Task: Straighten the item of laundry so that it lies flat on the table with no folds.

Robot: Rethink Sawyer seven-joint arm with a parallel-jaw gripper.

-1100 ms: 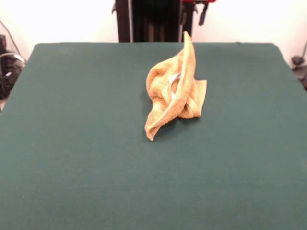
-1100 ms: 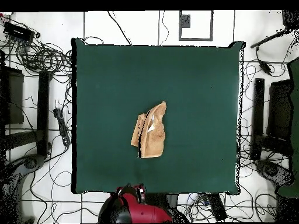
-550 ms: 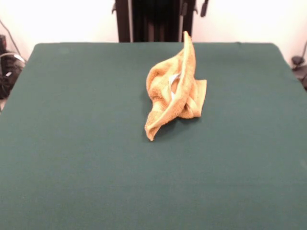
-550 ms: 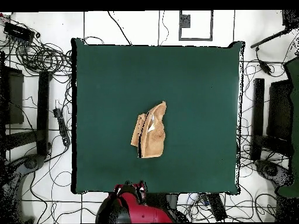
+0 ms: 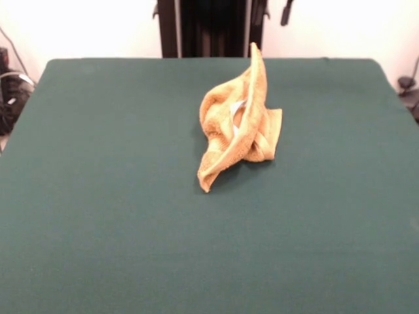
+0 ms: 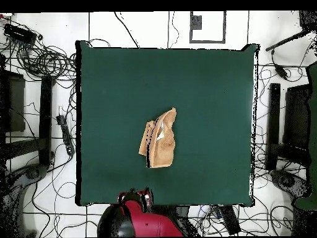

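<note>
A robotics laboratory. A green felt-covered table (image 6: 204, 80) stands on a pale tiled floor (image 6: 139, 28) strewn with loose black cables (image 6: 46, 62); dark equipment stands (image 6: 43, 118) flank it, and a red robot arm (image 6: 145, 222) sits at one table edge.

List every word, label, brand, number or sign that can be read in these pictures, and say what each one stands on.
None can be read.
The towel shows a small white tag in its folds; any print on it is too small to read.
The green table bears no text or marks.
The grey panel on the floor beyond the table in the overhead view shows no legible writing.
</note>
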